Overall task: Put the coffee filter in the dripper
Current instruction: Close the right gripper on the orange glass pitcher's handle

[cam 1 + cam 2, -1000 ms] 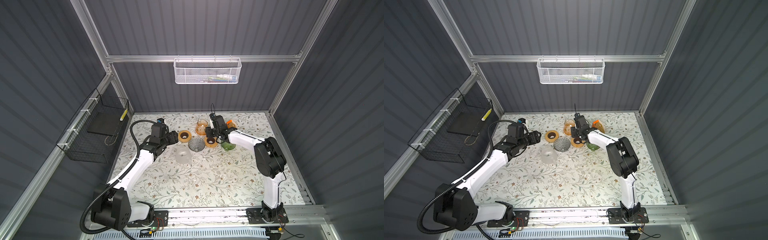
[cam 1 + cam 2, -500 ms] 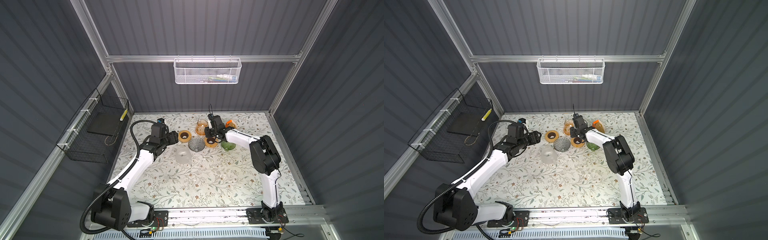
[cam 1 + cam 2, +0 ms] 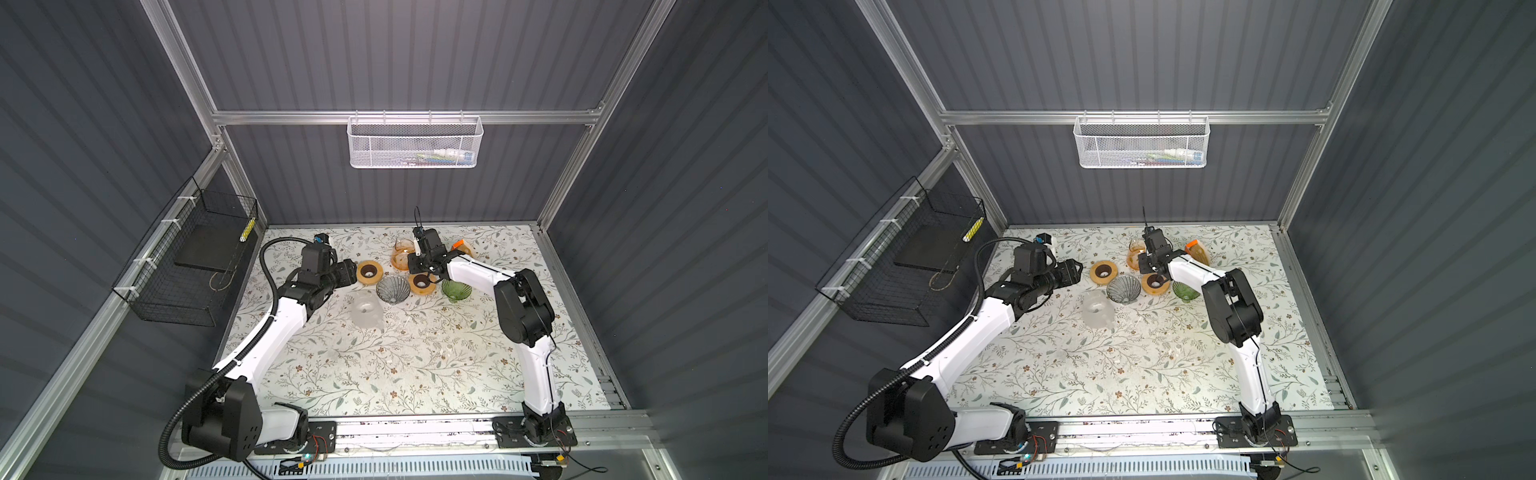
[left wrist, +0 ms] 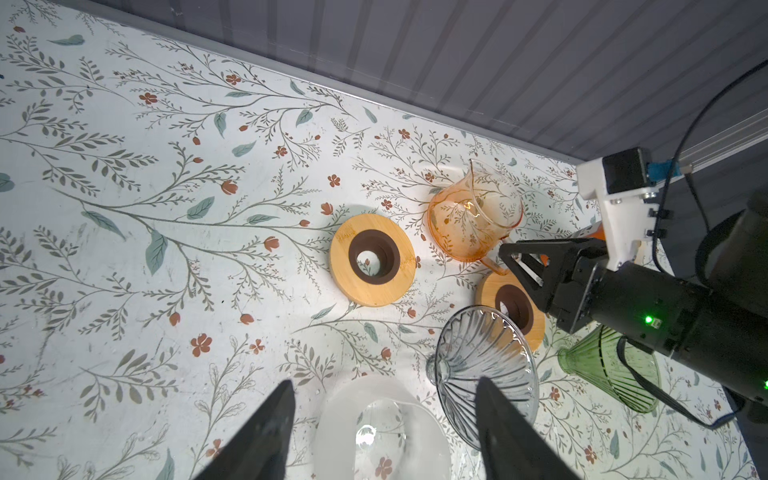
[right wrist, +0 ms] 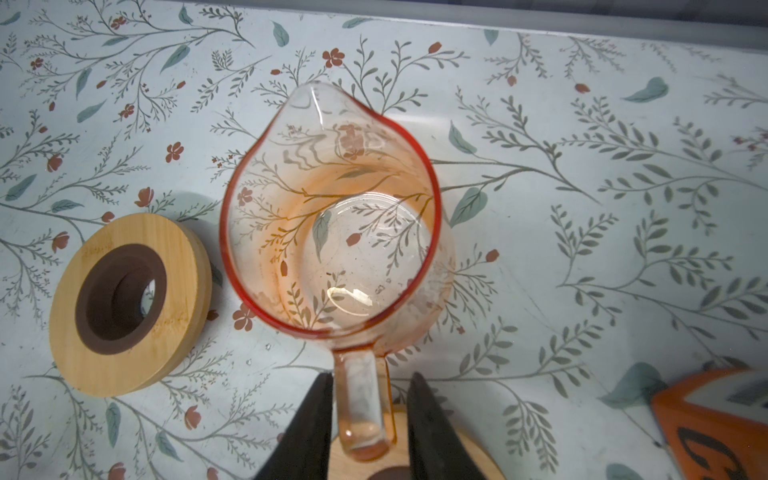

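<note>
A clear grey ribbed dripper [image 3: 392, 289] [image 4: 484, 361] lies tilted on the floral mat, and a green glass dripper [image 3: 456, 289] lies to its right. No coffee filter shows in any view. My right gripper [image 5: 370, 376] [image 3: 419, 266] straddles the handle [image 5: 361, 399] of the orange glass carafe [image 5: 332, 232]. One finger touches the handle; a thin gap remains at the other. My left gripper [image 4: 384, 381] [image 3: 347, 272] hangs open and empty, with a frosted white carafe [image 4: 382, 428] below it. The grey dripper sits beside one of its fingertips.
Two wooden rings with dark centres lie near the drippers, one [image 3: 369, 272] left of the orange carafe and one [image 3: 422, 282] under my right gripper. An orange box [image 3: 461, 249] [image 5: 715, 419] lies at the back right. The back wall is close behind.
My right gripper has shifted slightly left toward the orange carafe and its jaws have narrowed around the handle. The left arm has stayed put.
</note>
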Tool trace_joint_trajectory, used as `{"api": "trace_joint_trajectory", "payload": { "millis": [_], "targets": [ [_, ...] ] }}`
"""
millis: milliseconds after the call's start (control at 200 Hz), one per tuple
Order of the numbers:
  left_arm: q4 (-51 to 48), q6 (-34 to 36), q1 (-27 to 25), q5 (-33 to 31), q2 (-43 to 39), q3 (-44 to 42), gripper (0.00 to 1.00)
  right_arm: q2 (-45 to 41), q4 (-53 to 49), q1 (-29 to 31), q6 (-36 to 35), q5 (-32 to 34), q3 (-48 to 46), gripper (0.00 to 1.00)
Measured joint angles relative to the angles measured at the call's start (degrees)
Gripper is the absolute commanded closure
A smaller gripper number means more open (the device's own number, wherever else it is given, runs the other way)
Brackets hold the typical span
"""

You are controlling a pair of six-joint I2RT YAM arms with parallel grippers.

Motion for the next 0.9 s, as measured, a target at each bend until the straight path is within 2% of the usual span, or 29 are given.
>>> {"api": "trace_joint_trajectory", "payload": {
  "millis": [310,495,730,901],
  "targets": [
    [-0.35,0.74,0.00,0.00,-0.61,0.00,0.31,0.94,-2.16,0.00,0.17,-0.02,2.38,0.76],
    [-0.42,1.05,0.00,0.00,-0.74,0.00,0.31,1.22,-3.30,0.00,0.26,-0.02,3.63,0.76],
    [-0.81,1.05,0.00,0.00,-0.74,0.00,0.31,1.95,-4.35,0.00,0.61,-0.04,4.26,0.71],
    [-1.16,1.05,0.00,0.02,-0.74,0.00,0.31,2.03,-5.11,0.00,0.70,-0.07,4.35,0.73]
  ]
}}
